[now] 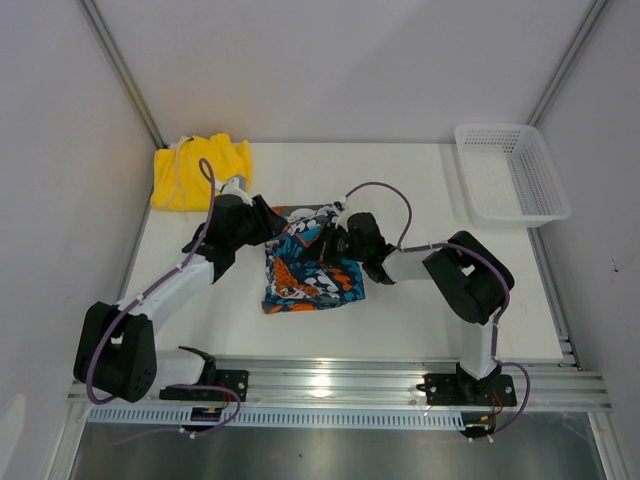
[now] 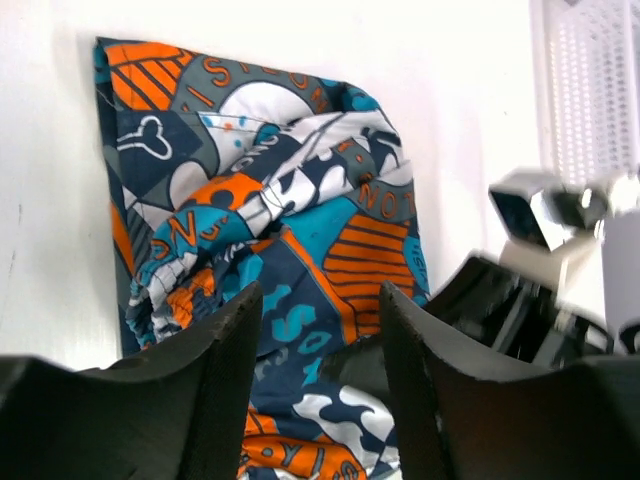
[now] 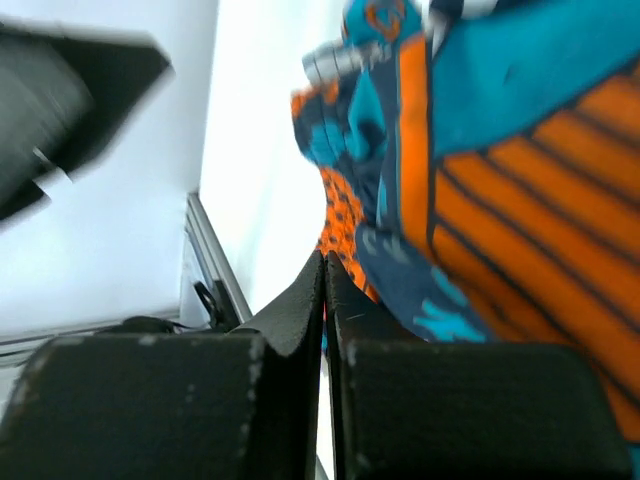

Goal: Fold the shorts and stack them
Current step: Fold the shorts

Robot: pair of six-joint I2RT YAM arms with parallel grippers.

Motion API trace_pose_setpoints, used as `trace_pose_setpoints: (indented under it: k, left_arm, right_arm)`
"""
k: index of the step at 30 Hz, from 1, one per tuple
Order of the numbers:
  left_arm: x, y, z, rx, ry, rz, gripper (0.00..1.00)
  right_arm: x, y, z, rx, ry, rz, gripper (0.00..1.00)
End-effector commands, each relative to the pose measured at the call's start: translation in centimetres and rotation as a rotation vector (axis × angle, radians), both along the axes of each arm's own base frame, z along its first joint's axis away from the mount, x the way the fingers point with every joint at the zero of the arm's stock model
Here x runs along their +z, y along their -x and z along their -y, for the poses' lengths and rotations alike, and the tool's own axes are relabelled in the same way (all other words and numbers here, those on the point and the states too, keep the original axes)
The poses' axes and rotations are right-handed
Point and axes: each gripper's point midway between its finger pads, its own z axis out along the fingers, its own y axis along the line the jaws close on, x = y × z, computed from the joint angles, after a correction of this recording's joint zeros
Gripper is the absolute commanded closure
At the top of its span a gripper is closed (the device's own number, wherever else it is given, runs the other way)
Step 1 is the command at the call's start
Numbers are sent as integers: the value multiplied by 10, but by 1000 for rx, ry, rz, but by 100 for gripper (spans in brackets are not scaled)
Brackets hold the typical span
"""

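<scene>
The printed teal, orange, black and white shorts point(image 1: 308, 272) lie partly folded at the table's middle. Their far edge lies on the table. My right gripper point(image 1: 328, 236) is shut and empty over their middle. In the right wrist view its jaws point(image 3: 325, 290) are pressed together with nothing between them, and the printed shorts point(image 3: 500, 170) lie close to the camera. My left gripper point(image 1: 274, 222) is open just left of the far edge. In the left wrist view it point(image 2: 320, 370) hovers over the printed shorts point(image 2: 270, 220), empty. The yellow shorts point(image 1: 200, 172) lie crumpled at the back left corner.
A white mesh basket point(image 1: 512, 170) stands at the back right corner. The two grippers are close together over the cloth; the right arm's wrist point(image 2: 530, 290) shows in the left wrist view. A metal rail point(image 1: 330, 378) runs along the near edge.
</scene>
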Motion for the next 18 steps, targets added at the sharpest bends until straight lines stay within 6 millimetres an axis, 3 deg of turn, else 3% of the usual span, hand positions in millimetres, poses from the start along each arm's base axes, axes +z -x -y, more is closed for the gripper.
trace_pose_setpoints:
  k: [1,6,7,8,12,15,18]
  left_arm:
    - [2,13,4,-44,33,19,48]
    - [-14,26,11,-89,67,0,53]
    - [-15,27,11,-94,69,2,53]
    - [-19,31,11,-95,67,-4,54]
    - [-25,36,10,-104,58,-9,54]
    - [-26,39,15,-134,58,-3,54]
    - [-30,45,20,-159,45,-13,53]
  right_arm:
    - [32,-23,-7,29,-105,84,100]
    - [7,-44,-14,54,-179,28,100]
    - [10,-49,-16,52,-226,28,100]
    - [-8,-55,-19,47,-226,4,100]
    - [-49,-76,-24,-9,-203,-54,100]
    - [-57,-88,-18,-50,-223,-73,100]
    - [-37,-94,-11,-49,-235,-43,98]
